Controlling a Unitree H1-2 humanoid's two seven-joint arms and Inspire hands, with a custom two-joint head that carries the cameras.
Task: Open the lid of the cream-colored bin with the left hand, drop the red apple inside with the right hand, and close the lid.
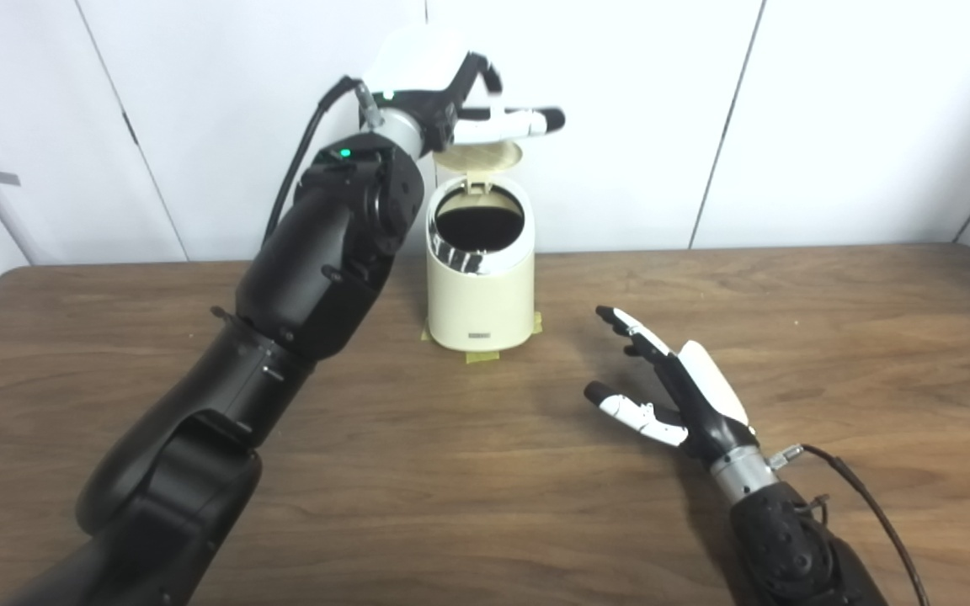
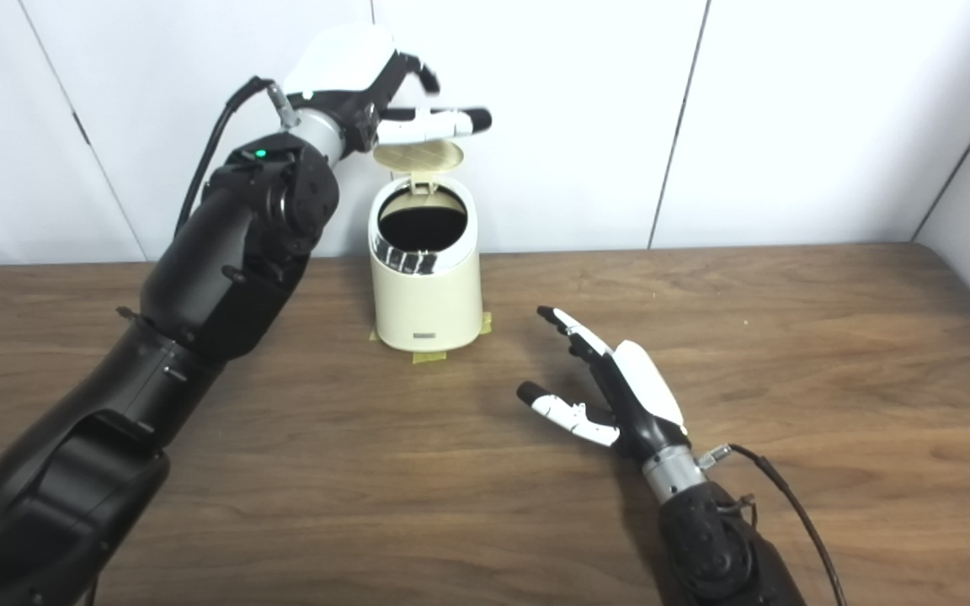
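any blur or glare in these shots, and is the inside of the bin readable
Left eye view: the left hand has soft, blown-out white edges against the wall. Both views: the cream-colored bin is sharp, its interior pure black, with glints on the chrome rim. Right eye view: the right hand casts a soft shadow on the table.

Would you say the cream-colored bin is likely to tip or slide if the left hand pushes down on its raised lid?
Probably not slide: the cream-colored bin has tape tabs at its base. It looks light and tall, so a sideways shove might tip it. The lid stands hinged at the back, under the left hand, and should swing down easily.
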